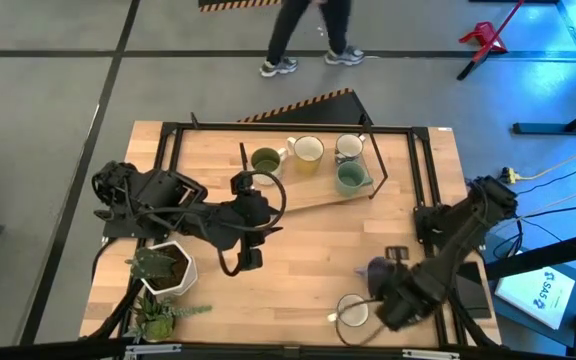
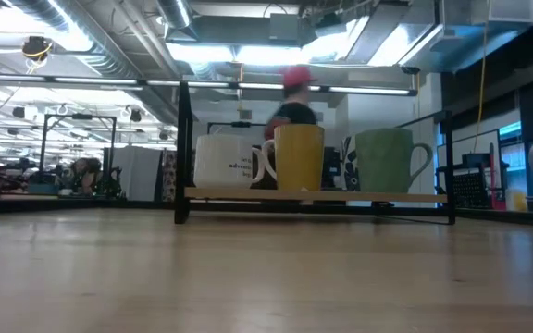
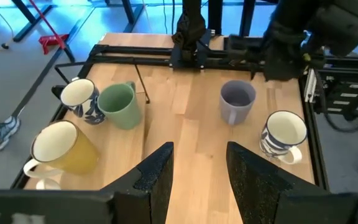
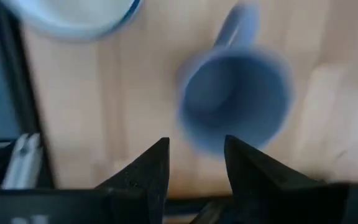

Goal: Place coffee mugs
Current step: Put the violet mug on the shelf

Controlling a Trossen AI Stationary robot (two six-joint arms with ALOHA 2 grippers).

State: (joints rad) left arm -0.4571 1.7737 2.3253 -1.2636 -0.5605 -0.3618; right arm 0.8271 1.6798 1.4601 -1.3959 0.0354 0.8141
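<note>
Along the far side of the tabletop [image 1: 298,250], four mugs stand on a low rack [image 1: 320,198]: olive [image 1: 265,160], yellow [image 1: 306,152], patterned white [image 1: 348,147], green [image 1: 351,178]. The right wrist view shows the lavender mug [image 4: 235,99] from above, just ahead of the right tool [image 4: 194,165], whose fingers are parted and empty. Near the front edge sits another blue-patterned mug [image 1: 353,313]. Mid-table, the left tool [image 3: 197,168] hangs released, bare wood around it. Potted plants [image 1: 160,285] crowd the near-left corner.
</note>
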